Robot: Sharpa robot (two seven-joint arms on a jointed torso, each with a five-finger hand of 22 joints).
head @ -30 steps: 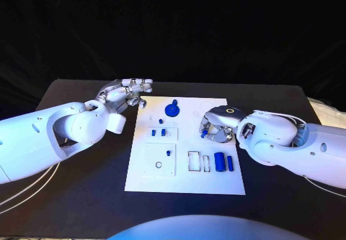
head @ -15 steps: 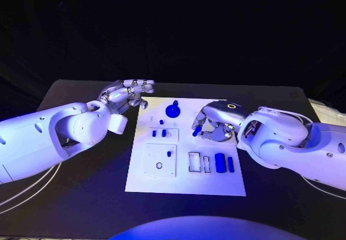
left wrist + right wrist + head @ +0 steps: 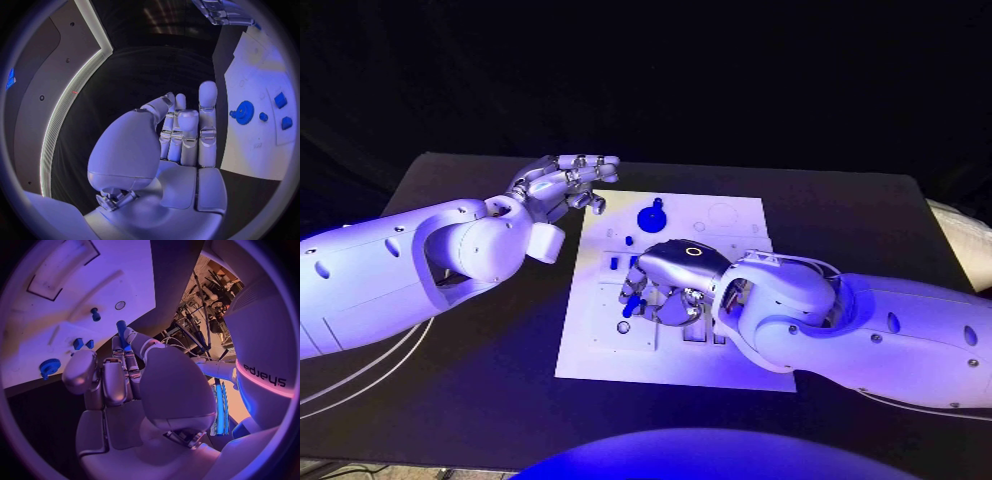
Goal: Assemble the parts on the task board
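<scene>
1. The right hand (image 3: 672, 285) has swung from the board's right side across to its middle, pinching a small blue cylindrical peg (image 3: 121, 328).
2. The left hand (image 3: 560, 185), fingers curled and holding nothing, stays beside the flat white task board (image 3: 733, 215) on the black worktop (image 3: 459, 400).
3. A blue toothed gear (image 3: 653, 216) sits on the board.

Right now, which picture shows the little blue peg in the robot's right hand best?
The right wrist view: the blue peg sticks out from the right hand at its fingertips, unhidden. In the head view the peg is small and partly covered by that hand. The left wrist view looks at the left hand instead.
</scene>
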